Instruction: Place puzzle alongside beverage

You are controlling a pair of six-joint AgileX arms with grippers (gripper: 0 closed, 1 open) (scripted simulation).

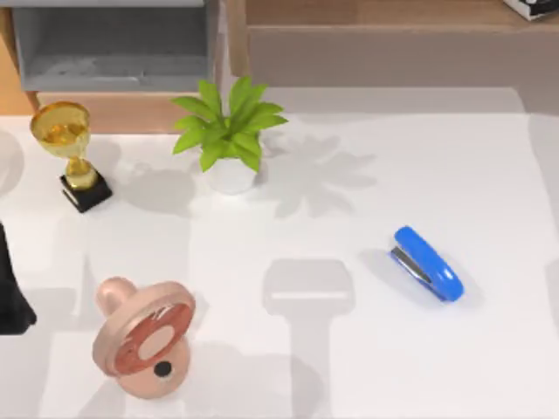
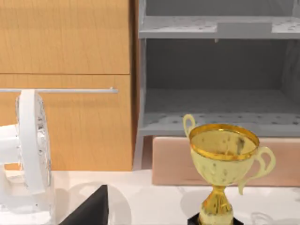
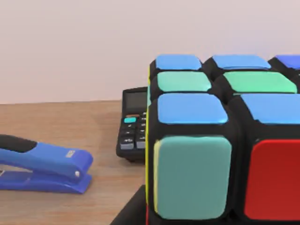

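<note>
Right gripper's grasp state could not be told; puzzle [image 3: 220, 140] sat close before its camera, stapler [image 3: 44, 167] beyond.

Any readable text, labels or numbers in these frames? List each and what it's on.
Nothing can be read.
Blue stapler: a small pale mark on its side, too small to read.
Calculator: its keys show no legible digits and its display is blank.
Puzzle cube: plain coloured tiles, no print.
Gold trophy: no engraving visible on the cup.
Potted plant: no label.
</note>
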